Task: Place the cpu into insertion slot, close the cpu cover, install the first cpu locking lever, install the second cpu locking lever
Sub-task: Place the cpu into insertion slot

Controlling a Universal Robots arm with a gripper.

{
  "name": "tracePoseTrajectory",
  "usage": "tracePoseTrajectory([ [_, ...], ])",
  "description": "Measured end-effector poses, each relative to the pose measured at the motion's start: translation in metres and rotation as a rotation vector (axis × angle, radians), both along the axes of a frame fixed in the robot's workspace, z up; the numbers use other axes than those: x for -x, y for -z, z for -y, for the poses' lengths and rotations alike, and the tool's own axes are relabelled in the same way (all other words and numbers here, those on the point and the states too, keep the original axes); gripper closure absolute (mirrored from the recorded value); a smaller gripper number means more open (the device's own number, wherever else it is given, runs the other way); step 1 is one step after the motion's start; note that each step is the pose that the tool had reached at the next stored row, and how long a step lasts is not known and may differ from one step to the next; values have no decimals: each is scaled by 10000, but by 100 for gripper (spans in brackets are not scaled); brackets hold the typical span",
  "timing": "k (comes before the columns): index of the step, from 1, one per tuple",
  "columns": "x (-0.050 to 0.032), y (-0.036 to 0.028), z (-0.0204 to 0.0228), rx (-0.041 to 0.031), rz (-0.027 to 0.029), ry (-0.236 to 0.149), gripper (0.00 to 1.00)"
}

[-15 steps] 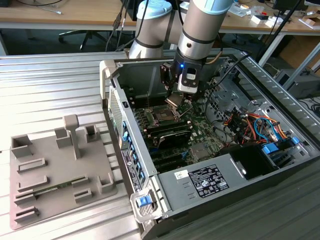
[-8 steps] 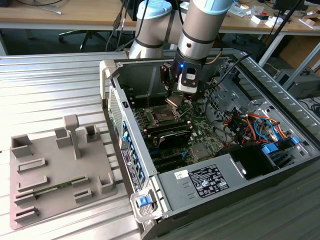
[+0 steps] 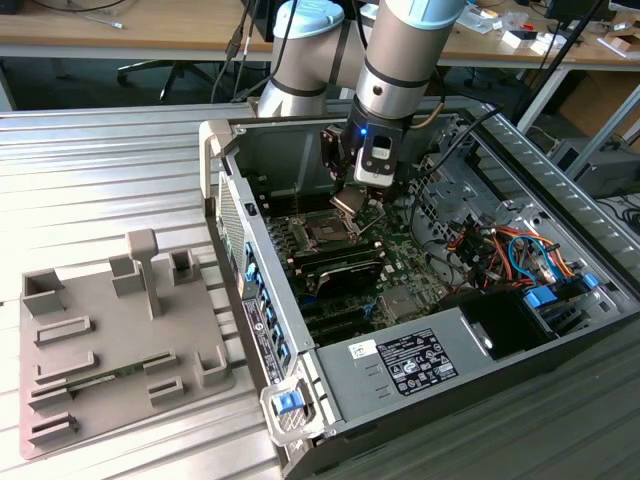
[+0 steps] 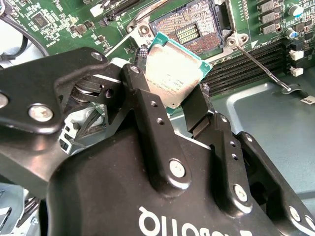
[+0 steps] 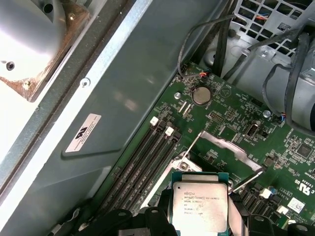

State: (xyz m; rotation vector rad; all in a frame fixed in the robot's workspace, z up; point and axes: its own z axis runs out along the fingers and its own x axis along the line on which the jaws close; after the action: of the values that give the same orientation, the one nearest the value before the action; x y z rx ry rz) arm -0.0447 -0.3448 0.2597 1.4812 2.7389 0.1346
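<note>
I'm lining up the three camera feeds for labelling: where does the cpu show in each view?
Exterior view: the cpu hangs tilted under the arm's wrist, just above the insertion slot.
Second wrist view: the cpu is clamped in the gripper, in front of the insertion slot.
First wrist view: the cpu shows face-on, beside the memory slots.
Shared landmark: the green motherboard behind it.

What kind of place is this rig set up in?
Probably a robotics lab or workshop: open computer case on a slatted metal table, cluttered wooden desks behind, and the arm's hand gripping the cpu over the motherboard.
</note>
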Motion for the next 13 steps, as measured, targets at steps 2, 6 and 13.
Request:
tracePoseTrajectory([
  [2, 0, 0, 0, 0, 0, 32, 45],
  [6, 0, 1, 0, 0, 0, 78, 45],
  [13, 0, 2, 0, -1, 0, 224, 45],
])
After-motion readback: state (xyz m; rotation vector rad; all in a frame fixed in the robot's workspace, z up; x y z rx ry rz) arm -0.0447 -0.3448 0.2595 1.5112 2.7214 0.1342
